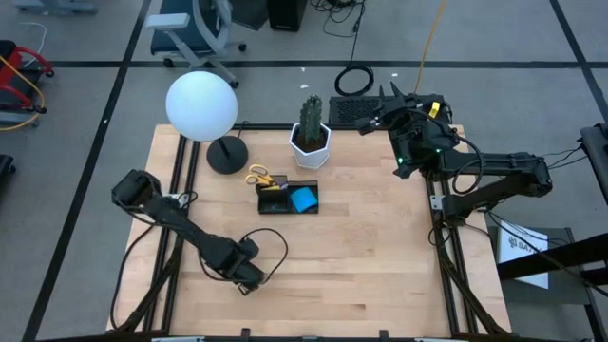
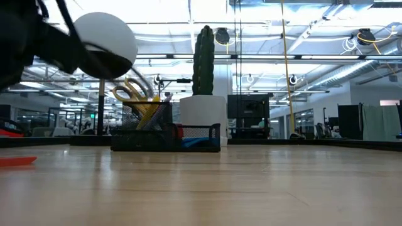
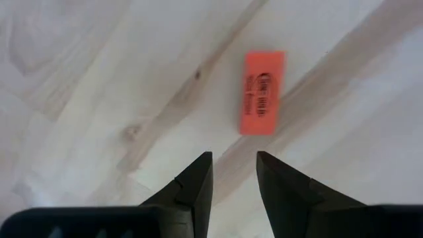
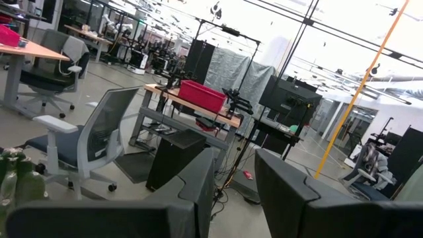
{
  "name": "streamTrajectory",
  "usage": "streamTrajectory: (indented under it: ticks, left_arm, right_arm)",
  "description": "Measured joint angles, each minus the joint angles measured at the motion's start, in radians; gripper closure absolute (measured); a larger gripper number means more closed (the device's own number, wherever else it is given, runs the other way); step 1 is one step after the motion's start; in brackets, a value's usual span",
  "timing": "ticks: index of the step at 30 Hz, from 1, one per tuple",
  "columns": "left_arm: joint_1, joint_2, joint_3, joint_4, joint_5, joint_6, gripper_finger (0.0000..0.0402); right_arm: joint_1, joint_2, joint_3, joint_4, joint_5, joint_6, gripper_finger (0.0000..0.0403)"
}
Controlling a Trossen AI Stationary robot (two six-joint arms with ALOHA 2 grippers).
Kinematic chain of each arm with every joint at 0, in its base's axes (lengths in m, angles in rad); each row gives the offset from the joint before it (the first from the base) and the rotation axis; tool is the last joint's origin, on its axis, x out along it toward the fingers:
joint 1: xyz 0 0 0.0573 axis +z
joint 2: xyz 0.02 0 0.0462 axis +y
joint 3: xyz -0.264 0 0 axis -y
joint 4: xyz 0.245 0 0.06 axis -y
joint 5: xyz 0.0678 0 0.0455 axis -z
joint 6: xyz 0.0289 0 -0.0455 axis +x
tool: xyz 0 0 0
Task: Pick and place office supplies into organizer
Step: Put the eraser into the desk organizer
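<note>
A small red-orange eraser [image 3: 262, 92] lies flat on the wooden table; it also shows at the left of the low view [image 2: 16, 161]. My left gripper [image 3: 234, 168] hovers above it, pointing down, a little open and empty, at the table's near left [image 1: 249, 279]. The black organizer [image 1: 288, 198] stands mid-table and holds the blue sticky-note pad [image 1: 303, 199] and the yellow-handled scissors [image 1: 258, 178], which stand upright in it [image 2: 135, 97]. My right gripper [image 4: 234, 172] is raised at the far right [image 1: 404, 128], a little open and empty, facing the room.
A white hexagonal cactus pot [image 1: 311, 142] stands just behind the organizer. A lamp with a white globe [image 1: 201, 106] and round black base [image 1: 226, 157] is at the far left. A black keyboard [image 1: 366, 109] lies at the far edge.
</note>
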Motion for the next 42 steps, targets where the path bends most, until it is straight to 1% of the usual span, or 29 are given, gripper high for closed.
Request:
streamTrajectory:
  ticks: [6,8,11,15,19,23,26,31,35,38,42]
  left_arm:
    - [-0.024,-0.089,0.001,0.007,-0.125,-0.030,0.0274]
    - [-0.028,-0.100,0.001,0.010,-0.140,-0.031,0.0264]
    - [-0.028,-0.104,0.001,0.019,-0.140,-0.029,0.0235]
    - [-0.028,-0.104,0.001,0.042,-0.123,0.029,0.0184]
    - [-0.025,-0.104,0.001,0.072,-0.167,0.032,0.0137]
    - [-0.025,-0.104,0.001,0.098,-0.171,0.047,0.0108]
    - [-0.025,-0.104,0.001,0.127,-0.177,0.076,0.0097]
    - [-0.026,-0.104,0.001,0.132,-0.180,0.078,0.0096]
    - [-0.026,-0.104,0.001,0.132,-0.180,0.077,0.0108]
    - [-0.026,-0.104,0.001,0.131,-0.180,0.077,0.0128]
    - [-0.021,-0.104,0.001,0.131,-0.181,0.096,0.0172]
  right_arm:
    - [0.000,0.000,0.000,0.000,0.000,0.000,0.0303]
    - [0.000,0.000,0.000,0.000,0.000,0.000,0.0303]
    - [0.000,0.000,0.000,0.000,0.000,0.000,0.0303]
    - [0.000,0.000,0.000,0.000,0.000,0.000,0.0303]
    - [0.000,0.000,0.000,0.000,0.000,0.000,0.0303]
    - [0.000,0.000,0.000,0.000,0.000,0.000,0.0303]
    - [0.000,0.000,0.000,0.000,0.000,0.000,0.0303]
    - [0.000,0.000,0.000,0.000,0.000,0.000,0.0303]
    - [0.000,0.000,0.000,0.000,0.000,0.000,0.0303]
    - [0.000,0.000,0.000,0.000,0.000,0.000,0.0303]
    - [0.000,0.000,0.000,0.000,0.000,0.000,0.0303]
